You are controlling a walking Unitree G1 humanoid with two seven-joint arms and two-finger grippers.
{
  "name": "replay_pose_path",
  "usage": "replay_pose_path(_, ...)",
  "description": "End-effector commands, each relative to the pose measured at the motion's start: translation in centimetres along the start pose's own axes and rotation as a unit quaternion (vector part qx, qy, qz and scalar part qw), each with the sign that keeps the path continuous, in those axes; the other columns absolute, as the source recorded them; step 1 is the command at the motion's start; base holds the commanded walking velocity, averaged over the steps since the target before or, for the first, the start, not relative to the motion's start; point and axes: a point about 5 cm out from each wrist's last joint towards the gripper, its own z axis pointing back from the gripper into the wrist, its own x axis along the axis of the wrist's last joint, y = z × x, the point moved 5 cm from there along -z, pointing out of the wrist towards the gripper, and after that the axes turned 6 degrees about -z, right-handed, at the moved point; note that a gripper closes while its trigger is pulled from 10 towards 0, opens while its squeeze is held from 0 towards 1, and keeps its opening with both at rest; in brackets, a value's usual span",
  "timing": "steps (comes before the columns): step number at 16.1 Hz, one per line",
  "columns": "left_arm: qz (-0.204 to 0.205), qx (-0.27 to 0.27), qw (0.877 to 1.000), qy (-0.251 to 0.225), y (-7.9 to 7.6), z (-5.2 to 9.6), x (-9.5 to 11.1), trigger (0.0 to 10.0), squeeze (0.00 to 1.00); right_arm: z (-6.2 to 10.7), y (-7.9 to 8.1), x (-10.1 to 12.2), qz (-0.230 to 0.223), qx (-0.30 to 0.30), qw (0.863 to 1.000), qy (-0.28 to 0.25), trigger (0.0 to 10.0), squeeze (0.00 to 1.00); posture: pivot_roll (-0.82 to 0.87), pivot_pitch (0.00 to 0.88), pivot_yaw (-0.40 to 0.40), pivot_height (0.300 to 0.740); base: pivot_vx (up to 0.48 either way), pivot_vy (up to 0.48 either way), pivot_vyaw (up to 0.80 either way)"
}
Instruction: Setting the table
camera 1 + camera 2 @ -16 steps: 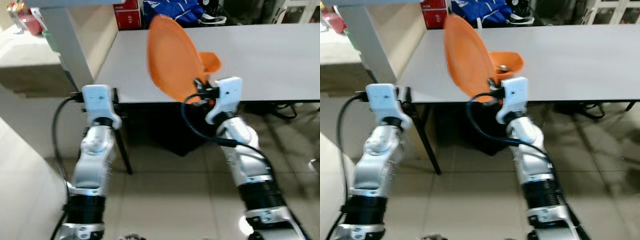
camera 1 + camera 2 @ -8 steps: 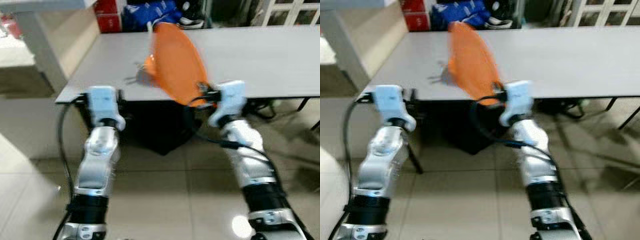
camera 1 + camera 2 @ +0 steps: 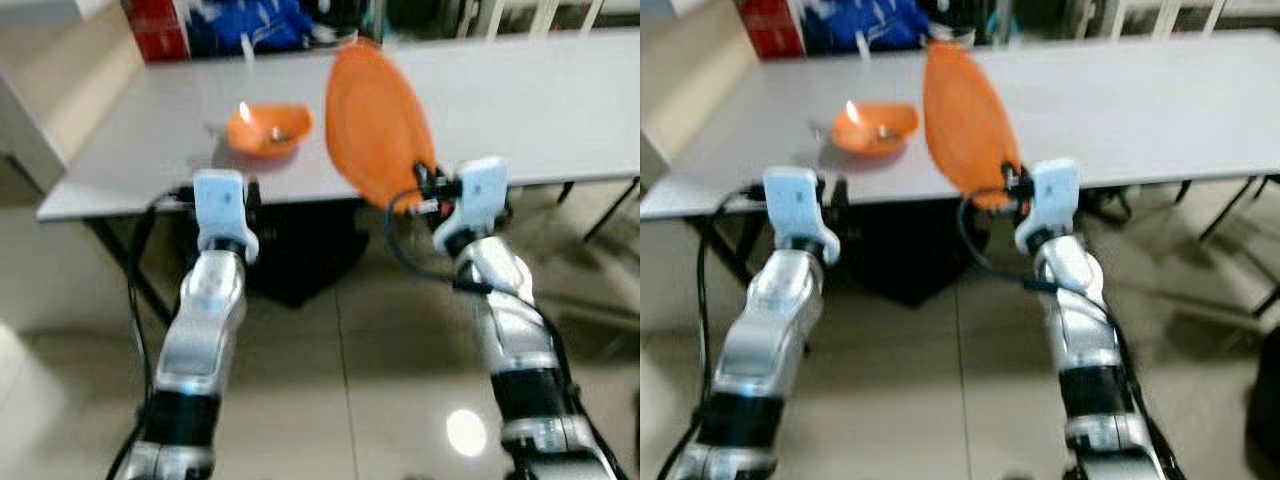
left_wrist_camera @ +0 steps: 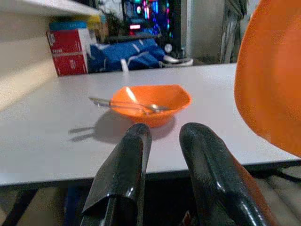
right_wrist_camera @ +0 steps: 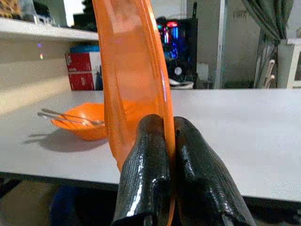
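Right gripper [image 5: 168, 141] pinching an orange plate [image 3: 378, 120] by its lower rim, fingers [image 5: 146, 165] clamped on either side. Plate held almost on edge, standing up over the near side of the grey table [image 3: 540, 90], not resting on it. Left gripper [image 4: 162, 146] slightly spread, holding nothing, hovering just at the table's front edge and aimed at an orange bowl [image 3: 268, 130]. Bowl sitting on the table left of the plate, well apart from it, with two metal utensils [image 4: 124, 103] lying across it, probably a spoon and fork, too blurry to call. Red boxes [image 4: 68, 44] and a blue bundle [image 4: 127, 54] behind the far edge. Glossy tiled floor [image 3: 340, 350] below.
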Motion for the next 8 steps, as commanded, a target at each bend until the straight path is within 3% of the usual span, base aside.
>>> replay_pose_path(1,-0.015,0.007,1.000,-0.012,0.71,0.01,0.61,10.0,0.00,-0.69,1.82,2.08,0.001,0.030,0.999,-0.040,0.0,0.00,-0.14,0.000,0.085,0.740,0.472,0.000,0.00)
replay_pose_path(8,-0.053,-0.014,0.998,-0.013,-0.04,-0.25,0.59,10.0,0.00,-0.69,1.95,1.84,0.000,0.030,0.999,-0.038,0.0,0.00,-0.14,0.000,0.092,0.740,0.477,0.000,0.00)
